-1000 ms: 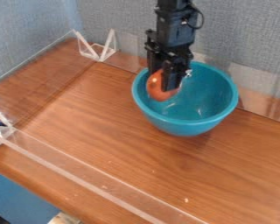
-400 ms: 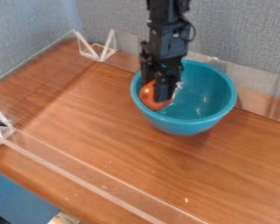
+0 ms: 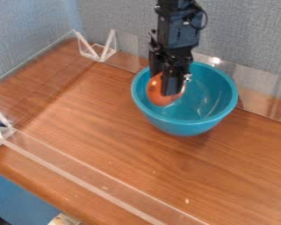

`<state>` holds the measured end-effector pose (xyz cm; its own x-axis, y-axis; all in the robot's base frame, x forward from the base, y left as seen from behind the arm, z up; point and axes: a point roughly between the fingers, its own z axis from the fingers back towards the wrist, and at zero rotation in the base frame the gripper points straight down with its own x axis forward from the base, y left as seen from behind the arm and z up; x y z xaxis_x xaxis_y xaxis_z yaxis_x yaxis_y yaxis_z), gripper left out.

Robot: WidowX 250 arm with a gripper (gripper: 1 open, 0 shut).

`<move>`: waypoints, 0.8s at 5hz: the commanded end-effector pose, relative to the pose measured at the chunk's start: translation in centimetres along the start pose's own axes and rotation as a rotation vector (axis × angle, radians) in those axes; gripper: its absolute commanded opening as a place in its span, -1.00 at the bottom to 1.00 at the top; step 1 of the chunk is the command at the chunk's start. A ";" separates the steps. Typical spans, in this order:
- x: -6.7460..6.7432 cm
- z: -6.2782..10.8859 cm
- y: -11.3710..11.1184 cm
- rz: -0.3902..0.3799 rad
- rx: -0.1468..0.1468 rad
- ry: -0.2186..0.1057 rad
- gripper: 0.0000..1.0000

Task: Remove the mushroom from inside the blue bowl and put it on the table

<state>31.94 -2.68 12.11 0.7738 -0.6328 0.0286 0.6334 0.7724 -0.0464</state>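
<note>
Camera view (the only view supplied): the gripper (image 3: 169, 83) points straight down over the left half of the blue bowl (image 3: 209, 116), with its black fingers set partly apart and closed on the mushroom (image 3: 163, 88). The orange-brown cap shows between and just left of the fingers, at about the height of the bowl's near-left rim; the stem cannot be made out. Whether the mushroom is clear of the inner wall of the bowl or touching it cannot be told from this angle. The bowl stands upright toward the back right of the table (image 3: 119, 149), whose wood-grain surface lies bare in front and to the left, bordered by clear plastic edging strips (image 3: 61, 171). Step in hand, as judged: extraction, with the mushroom gripped but not yet carried out past the rim. The next move calls for enough upward travel to bring the cap above the rim, then a sideways transfer toward the bare tabletop, a descent and a release. Risk: a low transfer could catch the rim and shift the bowl.
</note>
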 end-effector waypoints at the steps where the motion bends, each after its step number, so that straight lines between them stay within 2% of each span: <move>1: 0.0 3.7 -0.2 -0.008 0.060 -0.082 -1.00; 3: -1.6 4.6 0.0 -0.006 0.066 -0.093 -1.00; 4: -3.5 4.8 0.1 -0.012 0.062 -0.092 -1.00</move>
<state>29.37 -0.31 15.19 0.7654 -0.6388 0.0780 0.6417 0.7667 -0.0184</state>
